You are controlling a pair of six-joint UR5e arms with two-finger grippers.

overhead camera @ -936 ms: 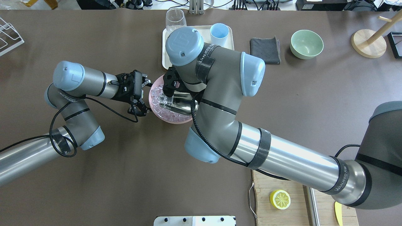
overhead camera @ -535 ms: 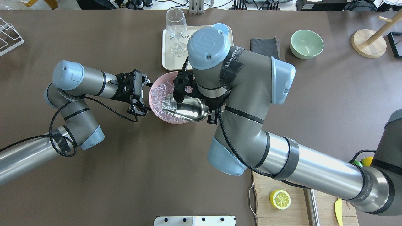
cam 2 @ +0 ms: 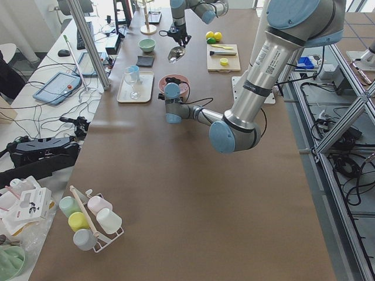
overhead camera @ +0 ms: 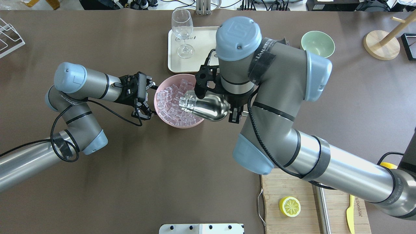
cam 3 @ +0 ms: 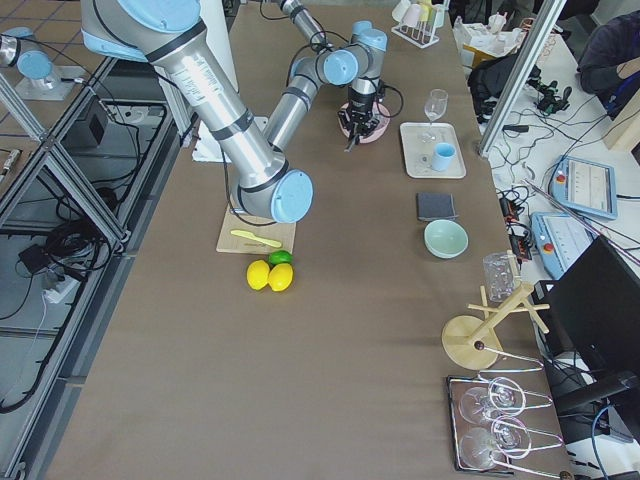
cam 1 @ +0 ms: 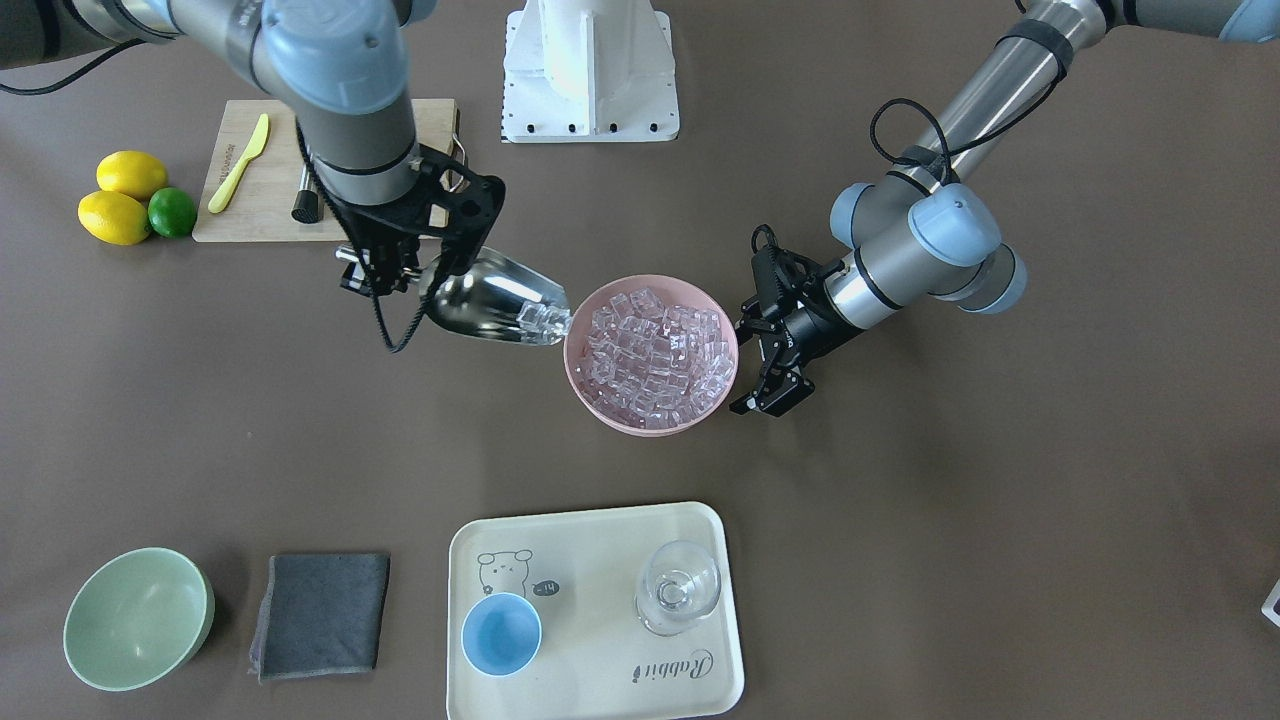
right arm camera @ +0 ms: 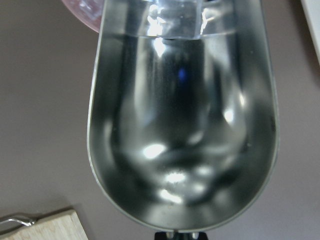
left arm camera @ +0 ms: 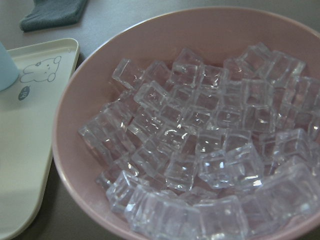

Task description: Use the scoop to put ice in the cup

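Right end effector [cam 1: 368, 268]: closed on the short handle of the steel scoop [cam 1: 480, 298], which is held up above the table [cam 1: 900, 520].
Scoop: tilted, with its mouth lower than its handle and turned toward the pink bowl [cam 1: 572, 365]; the mouth is at the bowl's rim on the robot's right side.
Ice [cam 1: 655, 355]: most cubes are heaped in the pink bowl; a few cubes are seen at the mouth of the scoop.
Left end effector [cam 1: 746, 365]: its fingers are spread wide and nothing is held; it is placed just beside the bowl's rim on the robot's left side. Whether the rim is touched cannot be told.
Cup [cam 1: 501, 633]: set upright on the cream tray [cam 1: 590, 515], well apart from the scoop.
Wine glass [cam 1: 678, 600]: set upright on the same tray, near the cup.
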